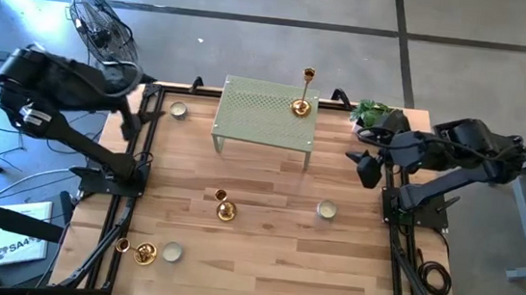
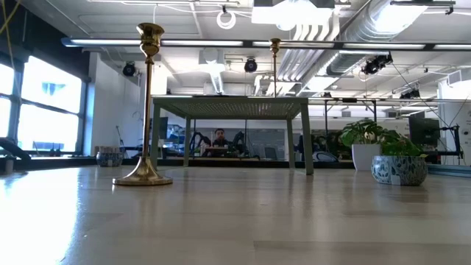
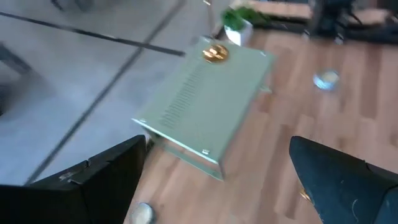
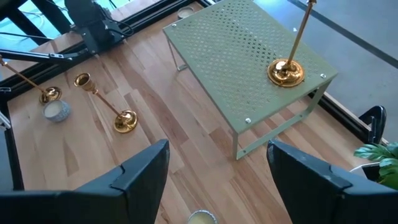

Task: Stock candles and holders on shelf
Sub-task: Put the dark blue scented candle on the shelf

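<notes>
The sage-green shelf (image 1: 266, 119) stands on its legs at the far middle of the table. One tall gold holder (image 1: 301, 107) stands upright on its right part (image 4: 286, 73). A second tall holder (image 1: 226, 210) stands on its base mid-table (image 2: 143, 173). One more holder (image 1: 144, 254) and a candle (image 1: 172, 251) are at the near left. Another candle (image 1: 326, 209) lies right of centre, and one (image 1: 178, 110) sits left of the shelf. My left gripper (image 1: 140, 114) is open above the far left edge (image 3: 217, 186). My right gripper (image 1: 368, 165) is open right of the shelf (image 4: 217, 180). Both are empty.
A small potted plant (image 1: 373, 113) stands at the far right corner, by the shelf's right end. Dark arm frames (image 1: 135, 169) run along the table's left and right edges. Bare wood (image 1: 272, 255) stretches across the table's near middle.
</notes>
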